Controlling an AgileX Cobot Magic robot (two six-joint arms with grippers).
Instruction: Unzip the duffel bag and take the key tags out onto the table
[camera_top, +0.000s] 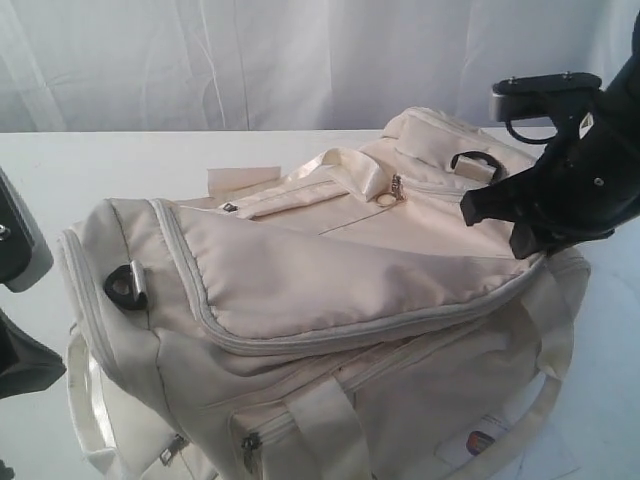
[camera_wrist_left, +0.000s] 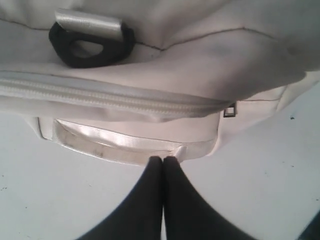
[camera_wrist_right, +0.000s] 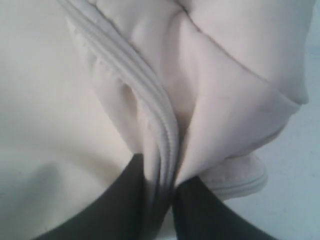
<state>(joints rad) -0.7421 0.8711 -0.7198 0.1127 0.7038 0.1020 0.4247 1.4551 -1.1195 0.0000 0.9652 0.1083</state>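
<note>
R gripper (camera_wrist_right: 162, 172) pinches zip seam (camera_wrist_right: 150, 105) of duffel bag (camera_wrist_right: 60, 100).

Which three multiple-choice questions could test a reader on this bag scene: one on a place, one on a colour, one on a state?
1. In the exterior view, where is the right gripper?
A. at the right end of the bag
B. in the air, touching nothing
C. under it

2. What colour are the D-rings?
A. red
B. black
C. white

3. How is the left gripper?
A. wide open
B. closed on a D-ring
C. shut, empty

Answers: 1 A, it pinches a fold with the zipper there; 2 B, both rings show black against cream fabric; 3 C, its fingertips meet with nothing between.
</note>
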